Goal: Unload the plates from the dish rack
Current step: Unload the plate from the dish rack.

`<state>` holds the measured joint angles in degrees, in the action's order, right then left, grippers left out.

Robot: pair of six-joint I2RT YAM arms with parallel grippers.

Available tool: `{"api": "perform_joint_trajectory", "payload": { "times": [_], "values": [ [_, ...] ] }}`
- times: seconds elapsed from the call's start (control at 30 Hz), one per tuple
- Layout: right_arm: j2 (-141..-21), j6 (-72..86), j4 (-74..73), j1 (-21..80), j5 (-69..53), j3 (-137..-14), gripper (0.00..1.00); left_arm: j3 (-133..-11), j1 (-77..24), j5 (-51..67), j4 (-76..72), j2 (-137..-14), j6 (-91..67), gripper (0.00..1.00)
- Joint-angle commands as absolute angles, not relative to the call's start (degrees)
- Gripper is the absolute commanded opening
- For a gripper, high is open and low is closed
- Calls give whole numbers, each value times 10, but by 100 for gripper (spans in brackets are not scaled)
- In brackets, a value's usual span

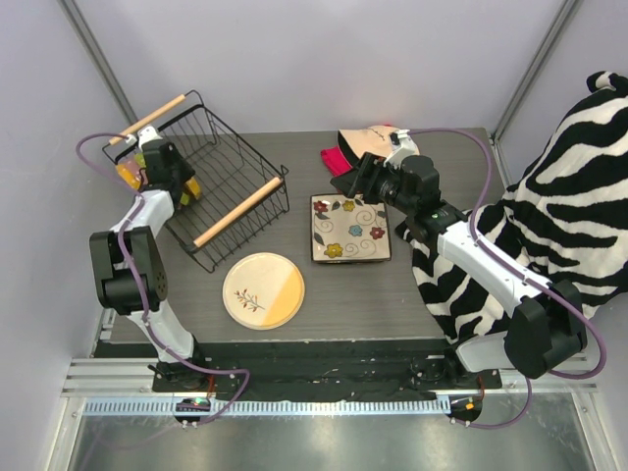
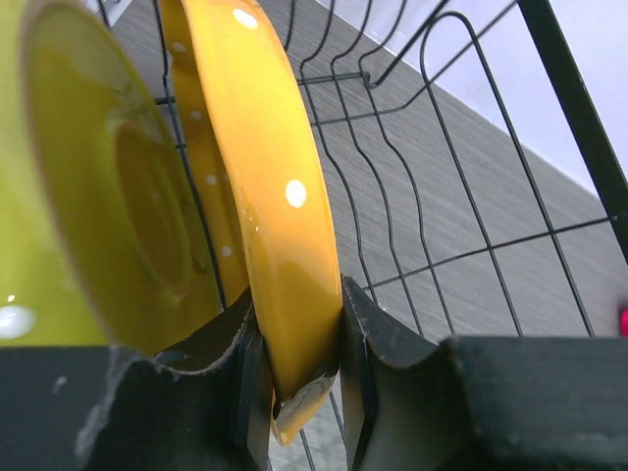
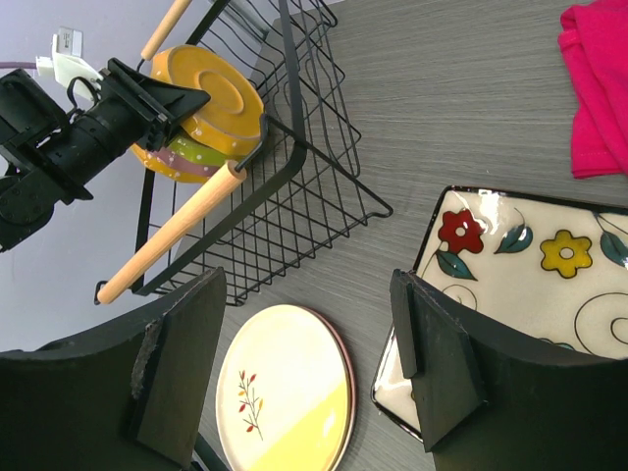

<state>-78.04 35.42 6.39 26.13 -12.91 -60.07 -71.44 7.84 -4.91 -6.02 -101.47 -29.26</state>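
Pinched between the left gripper's (image 2: 299, 392) black pads is the rim of the glossy orange plate (image 2: 265, 196), white-dotted and standing on edge at the left end of the dish rack (image 1: 235, 167). The rack is a black wire basket with pale wooden rod handles. Beside the orange plate in the rack leans a shiny green plate (image 2: 88, 196). The right wrist view shows a pinkish dotted one (image 3: 186, 159) in the same stack, so at least three plates are left to unload.

Two look done. A smooth, round cream-yellow plate (image 1: 263, 290) with a sprig motif lies flat on the table just in front of the rack. A square cream plate (image 1: 350, 228), dark-rimmed and painted with flowers, lies flat to the rack's right. Over that plate's far edge, right of the rack, the right gripper (image 3: 309, 363) hangs with jaws wide apart, holding nothing.
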Motion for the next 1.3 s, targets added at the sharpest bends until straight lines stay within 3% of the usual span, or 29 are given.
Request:
{"api": "perform_joint_trajectory", "payload": {
  "times": [0.0,0.3,0.8,1.27],
  "values": [
    [-776,339,88,260,-132,-608,76,-742,47,-19,-165,-918,-221,0],
    [-772,336,86,260,-128,-606,76,-717,29,-2,-200,-880,-163,0],
    [-759,333,78,259,-123,-603,76,-734,33,5,-185,-864,-219,0],
    [-751,325,67,260,-111,-602,76,-686,138,86,-232,-856,-388,0]
  ]
}}
